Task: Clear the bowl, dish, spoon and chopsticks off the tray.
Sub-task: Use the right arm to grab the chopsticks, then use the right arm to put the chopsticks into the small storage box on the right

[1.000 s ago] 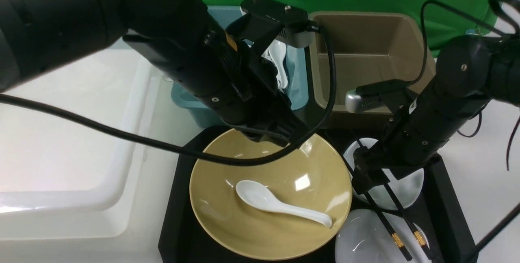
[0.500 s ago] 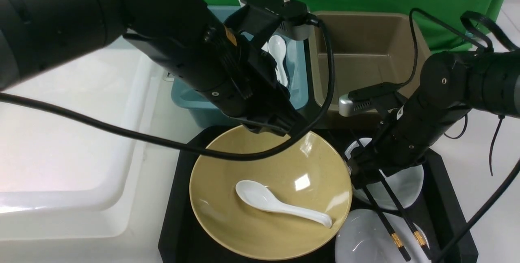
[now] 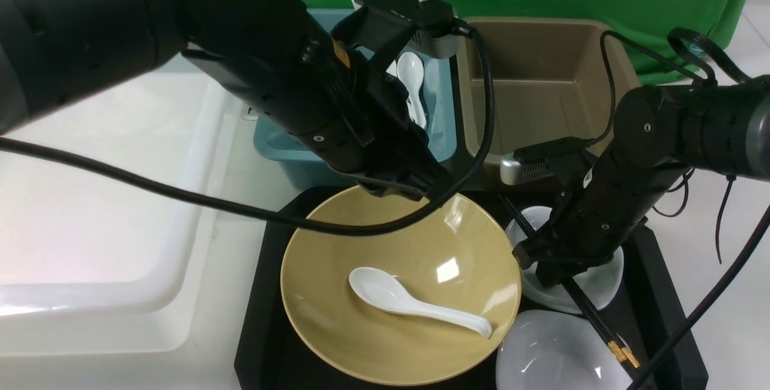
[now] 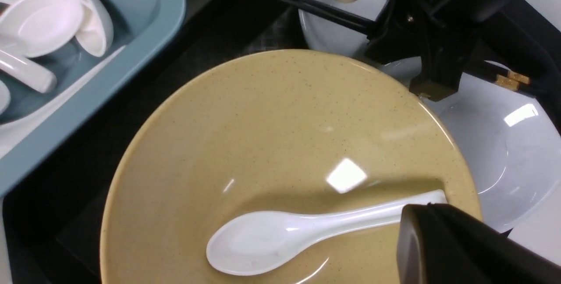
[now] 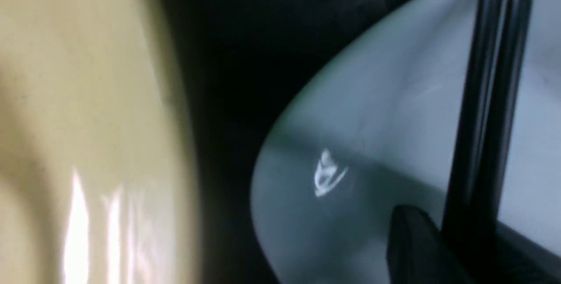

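My right gripper [image 3: 548,269] is clamped on the chopsticks [image 3: 592,318], fingers pressed in on both shafts partway along. The thin tips stick out past my fingers toward the brown tub [image 3: 541,77]. The gold-banded ends trail out on the near side, over the nearer white dish [image 3: 553,354]. The farther white dish [image 3: 601,284] sits right under these fingers. Just beside them to the left is the rim of the yellow bowl [image 3: 361,330], which rests on the black tray [image 3: 264,294]. My left gripper [image 3: 428,190] hangs shut and empty above the bowl's far rim. The spoon [image 3: 415,304] lies in the bowl, below and nearer than those fingers. Beyond them is the teal tub [image 3: 283,155], holding white spoons [image 3: 412,71].
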Motion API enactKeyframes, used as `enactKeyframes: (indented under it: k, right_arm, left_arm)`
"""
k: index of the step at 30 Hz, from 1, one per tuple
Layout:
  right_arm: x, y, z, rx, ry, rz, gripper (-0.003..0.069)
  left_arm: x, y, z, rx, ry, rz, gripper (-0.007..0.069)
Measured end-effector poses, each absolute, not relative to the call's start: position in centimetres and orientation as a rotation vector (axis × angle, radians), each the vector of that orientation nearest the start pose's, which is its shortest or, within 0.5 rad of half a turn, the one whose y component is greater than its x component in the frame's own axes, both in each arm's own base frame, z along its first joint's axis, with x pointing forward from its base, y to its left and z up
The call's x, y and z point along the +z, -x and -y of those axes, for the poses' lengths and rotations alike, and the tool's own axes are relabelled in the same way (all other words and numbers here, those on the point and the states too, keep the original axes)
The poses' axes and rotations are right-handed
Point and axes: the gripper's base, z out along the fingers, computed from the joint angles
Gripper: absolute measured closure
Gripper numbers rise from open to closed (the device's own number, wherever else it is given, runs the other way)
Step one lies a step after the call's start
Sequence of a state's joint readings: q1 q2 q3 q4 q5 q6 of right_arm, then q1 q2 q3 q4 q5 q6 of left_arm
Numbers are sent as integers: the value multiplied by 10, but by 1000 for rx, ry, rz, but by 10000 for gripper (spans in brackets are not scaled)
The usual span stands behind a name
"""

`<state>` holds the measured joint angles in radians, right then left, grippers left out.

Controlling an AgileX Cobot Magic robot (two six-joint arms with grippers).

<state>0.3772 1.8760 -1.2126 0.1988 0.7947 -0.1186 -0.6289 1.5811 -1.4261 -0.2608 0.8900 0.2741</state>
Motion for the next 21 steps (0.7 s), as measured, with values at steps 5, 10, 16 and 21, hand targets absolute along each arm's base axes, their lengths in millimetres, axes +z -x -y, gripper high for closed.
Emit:
enactKeyframes:
  k: [5,10,16,21]
  right_arm:
    - [198,-324,-143,279,554,-2877,584]
    - [231,-308,-137,295,575,-2863,584]
    - [293,-300,-130,329,550,-2709,584]
    - [352,-355,-108,340,384,-2498,584]
  left_arm:
    - [338,-269,218,-466,-985,-2349,630]
    - [338,-269,218,-467,-981,-2352,630]
    - [344,-276,222,-483,-911,-2252,630]
    - [363,-291,228,-531,-742,-2031,630]
